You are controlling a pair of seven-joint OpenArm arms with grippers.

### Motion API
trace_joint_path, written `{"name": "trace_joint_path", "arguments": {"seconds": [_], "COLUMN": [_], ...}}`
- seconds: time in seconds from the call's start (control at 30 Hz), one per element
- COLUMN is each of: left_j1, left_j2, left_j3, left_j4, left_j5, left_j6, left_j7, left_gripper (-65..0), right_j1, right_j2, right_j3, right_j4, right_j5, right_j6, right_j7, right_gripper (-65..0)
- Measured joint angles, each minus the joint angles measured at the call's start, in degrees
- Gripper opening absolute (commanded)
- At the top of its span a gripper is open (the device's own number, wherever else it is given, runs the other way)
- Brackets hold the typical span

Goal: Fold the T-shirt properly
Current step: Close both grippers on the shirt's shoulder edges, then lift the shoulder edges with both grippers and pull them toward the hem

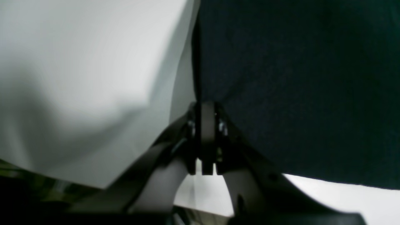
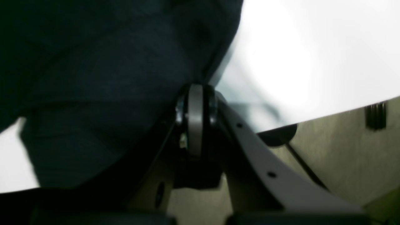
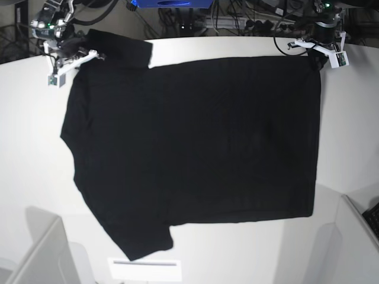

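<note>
The black T-shirt (image 3: 195,136) lies with its near part on the white table (image 3: 29,148) and its far edge held up by both grippers, hem to the right, sleeves at the far left and the near left. My left gripper (image 3: 314,52) sits at the far right hem corner. In the left wrist view the gripper (image 1: 204,104) is shut, with black cloth (image 1: 297,87) pinched at its tips. My right gripper (image 3: 83,56) sits at the far left, by the shoulder and sleeve. In the right wrist view the gripper (image 2: 195,87) is shut on the black cloth (image 2: 100,78). No tag or coloured marks show.
A white paper slip (image 3: 144,269) lies near the table's front edge. White panels stand at the front left (image 3: 41,254) and front right (image 3: 355,236). Cables and gear (image 3: 237,18) lie behind the table. The table edge and the floor (image 2: 343,150) show beside my right gripper.
</note>
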Motion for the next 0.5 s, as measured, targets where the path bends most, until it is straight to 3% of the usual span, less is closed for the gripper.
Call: {"name": "trace_joint_path", "arguments": {"seconds": [0.1, 0.33, 0.43, 0.5], "left_j1": [-0.1, -1.1, -2.2, -2.3], "left_j2": [0.0, -0.2, -0.2, -0.3], "left_j3": [0.0, 0.6, 0.6, 0.6], "left_j4": [1.4, 5.6, 5.5, 5.5], "left_j5": [0.3, 0.0, 0.0, 0.0], "left_j6": [0.0, 0.1, 3.0, 3.2], "left_j7": [0.0, -0.1, 0.0, 0.0], "left_gripper": [-65.0, -65.0, -65.0, -65.0], "right_j1": [0.3, 3.0, 5.0, 7.1], "right_j2": [0.4, 1.9, 1.9, 2.1], "right_j3": [0.1, -0.1, -0.1, 0.0], "right_j4": [1.0, 1.0, 1.0, 1.0], "right_j5": [4.5, 4.7, 4.6, 4.3], "right_j6": [0.0, 0.0, 0.0, 0.0], "right_j7": [0.0, -0.5, -2.8, -5.4], "right_gripper": [-65.0, -65.0, -65.0, -65.0]}}
